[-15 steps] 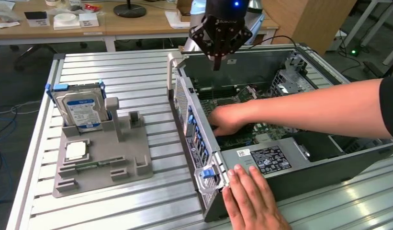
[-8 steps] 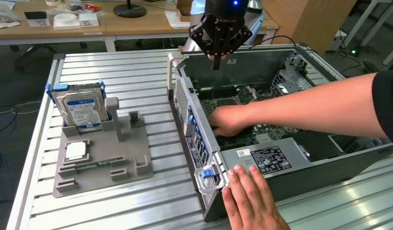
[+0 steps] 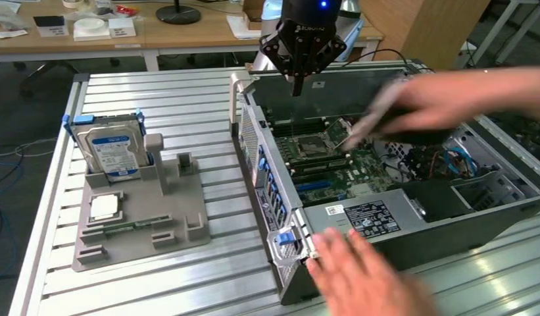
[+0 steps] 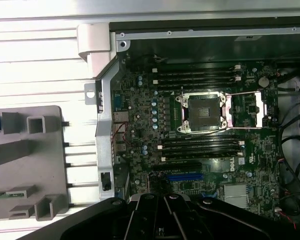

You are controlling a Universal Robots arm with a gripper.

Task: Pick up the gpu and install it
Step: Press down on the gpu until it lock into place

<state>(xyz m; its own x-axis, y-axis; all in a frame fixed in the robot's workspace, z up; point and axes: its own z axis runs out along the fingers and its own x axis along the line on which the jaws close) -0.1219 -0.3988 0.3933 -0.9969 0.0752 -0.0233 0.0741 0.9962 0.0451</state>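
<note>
My gripper (image 3: pixel 298 89) hangs shut and holding nothing above the back of the open computer case (image 3: pixel 279 217). In the wrist view its fingertips (image 4: pixel 165 200) meet just over the motherboard (image 4: pixel 140 125), near the blue slot (image 4: pixel 184 176). A person's hand (image 3: pixel 463 99) reaches in from the exterior view's right, blurred by motion, holding a dark flat thing with a grey strip at one end (image 3: pixel 401 128) above the motherboard (image 3: pixel 340 174); it looks like the gpu. A second hand (image 3: pixel 366 276) rests against the case's front corner.
A grey holder (image 3: pixel 164 224) on the slatted aluminium table (image 3: pixel 191 99) carries a blue-labelled hard drive (image 3: pixel 112 148), a square chip (image 3: pixel 104 207) and a green memory stick (image 3: pixel 120 228). Cables (image 3: pixel 445 161) lie inside the case.
</note>
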